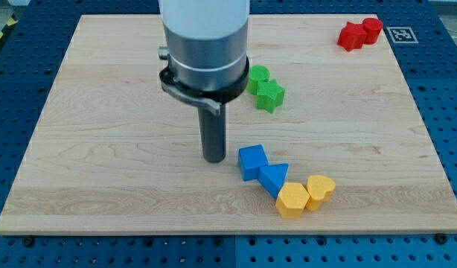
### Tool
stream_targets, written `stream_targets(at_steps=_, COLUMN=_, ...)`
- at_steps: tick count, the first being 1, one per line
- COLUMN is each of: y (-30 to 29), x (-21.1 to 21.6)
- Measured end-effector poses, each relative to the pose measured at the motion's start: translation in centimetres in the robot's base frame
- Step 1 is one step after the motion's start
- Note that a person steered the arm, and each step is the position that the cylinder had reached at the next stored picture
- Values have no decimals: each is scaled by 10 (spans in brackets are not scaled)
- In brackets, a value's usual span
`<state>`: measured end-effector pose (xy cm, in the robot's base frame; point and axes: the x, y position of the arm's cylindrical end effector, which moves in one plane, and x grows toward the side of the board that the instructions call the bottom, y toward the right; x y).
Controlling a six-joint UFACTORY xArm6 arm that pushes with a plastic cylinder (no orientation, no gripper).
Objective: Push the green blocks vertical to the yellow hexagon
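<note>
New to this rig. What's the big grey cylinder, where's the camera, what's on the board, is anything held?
The grey cylinder is the end of a single xArm6 robot arm. It has no gripper; it ends in a straight dark rod, and my tip slides along the light wooden board to push blocks. Nothing is held.

There is one camera view, looking down at the board at a slant; its mounting is not on record.

On the board: a green round block and a green star block sit together just to the view's right of the arm. Lower down, a blue cube-like block and a blue triangular block lie close to the right of my tip, then a yellow hexagon and a yellow heart-like block. Two red blocks sit at the view's top right.
</note>
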<state>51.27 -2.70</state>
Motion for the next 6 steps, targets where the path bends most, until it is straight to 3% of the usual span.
stream_targets(at_steps=3, y=74, x=-4)
stream_targets(at_steps=5, y=79, x=21)
stream_targets(at_steps=6, y=79, x=14)
